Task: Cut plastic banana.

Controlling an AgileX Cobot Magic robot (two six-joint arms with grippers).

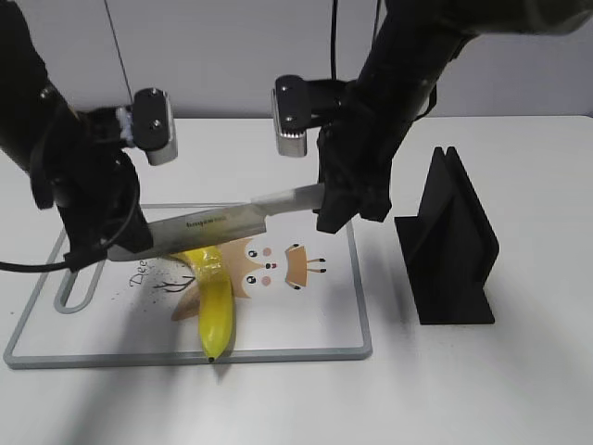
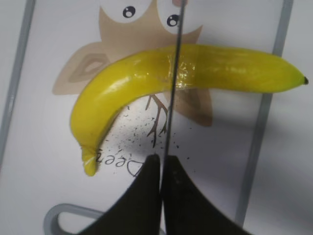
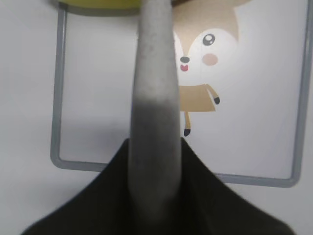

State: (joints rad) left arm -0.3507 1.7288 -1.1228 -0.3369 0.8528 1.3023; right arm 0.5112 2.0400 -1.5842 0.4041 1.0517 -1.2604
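The plastic banana point(image 1: 215, 298) lies on the white cutting board point(image 1: 306, 353), glossy yellow and bent, its dark tip toward the front edge. A knife point(image 1: 218, 222) spans across it, held at both ends. My left gripper point(image 1: 116, 243) is shut on the blade's tip end. My right gripper point(image 1: 338, 209) is shut on the grey handle point(image 3: 154, 98). In the left wrist view the thin blade point(image 2: 173, 93) crosses the banana point(image 2: 132, 78) at its bend, in front of my left gripper point(image 2: 160, 161). I cannot tell whether the blade touches it. In the right wrist view my right gripper point(image 3: 154, 152) grips the handle.
The board has a grey rim, a handle loop at its left point(image 1: 79, 283) and a tan cartoon animal print point(image 1: 269, 264). A black knife stand point(image 1: 454, 246) is on the table right of the board. Dark specks mark the board point(image 2: 142, 132).
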